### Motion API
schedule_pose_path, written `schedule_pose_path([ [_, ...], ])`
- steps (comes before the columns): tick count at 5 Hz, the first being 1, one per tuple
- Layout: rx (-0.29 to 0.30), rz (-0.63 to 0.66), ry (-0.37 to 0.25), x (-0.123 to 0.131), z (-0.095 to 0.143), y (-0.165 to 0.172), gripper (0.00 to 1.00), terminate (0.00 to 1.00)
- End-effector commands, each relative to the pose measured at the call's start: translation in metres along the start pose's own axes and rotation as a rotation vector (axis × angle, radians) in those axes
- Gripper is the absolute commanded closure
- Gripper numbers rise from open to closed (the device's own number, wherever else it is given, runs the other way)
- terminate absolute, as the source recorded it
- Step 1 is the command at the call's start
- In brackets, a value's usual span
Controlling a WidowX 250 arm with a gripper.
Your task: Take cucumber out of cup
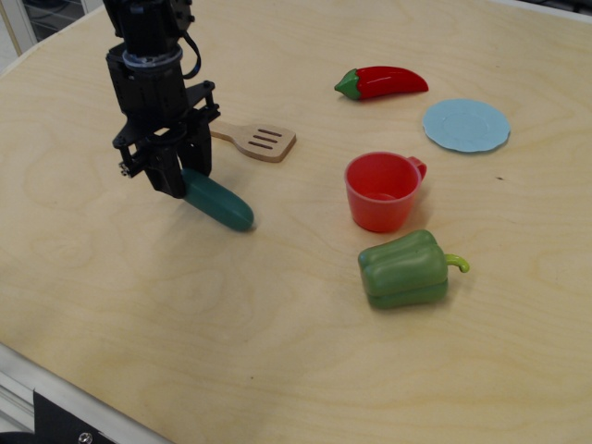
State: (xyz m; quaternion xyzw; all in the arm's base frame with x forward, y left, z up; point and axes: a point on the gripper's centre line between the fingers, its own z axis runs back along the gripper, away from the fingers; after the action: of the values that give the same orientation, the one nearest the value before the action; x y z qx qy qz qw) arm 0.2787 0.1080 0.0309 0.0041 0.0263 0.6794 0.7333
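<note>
The dark teal-green cucumber (219, 203) lies low over the wooden table, left of the middle, with one end between my fingers. My black gripper (178, 178) is shut on that end and comes down from the upper left. The cucumber's free end points to the lower right and sits at or just above the table top. The red-orange cup (382, 190) stands upright and empty to the right of the middle, its small handle to the right, well apart from the gripper.
A wooden spatula (255, 140) lies just right of the gripper, partly behind it. A green bell pepper (404, 269) sits in front of the cup. A red chili pepper (381, 81) and a light blue plate (466, 125) lie at the back right.
</note>
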Motion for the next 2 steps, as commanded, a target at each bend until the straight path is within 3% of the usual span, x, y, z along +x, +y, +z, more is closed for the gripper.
schedule_pose_path([
  [1,0.048,-0.029,-0.101,0.011,-0.005,-0.001,0.0,0.0],
  [2,0.04,-0.055,-0.134,0.009,0.007,-0.002,0.0,0.0],
])
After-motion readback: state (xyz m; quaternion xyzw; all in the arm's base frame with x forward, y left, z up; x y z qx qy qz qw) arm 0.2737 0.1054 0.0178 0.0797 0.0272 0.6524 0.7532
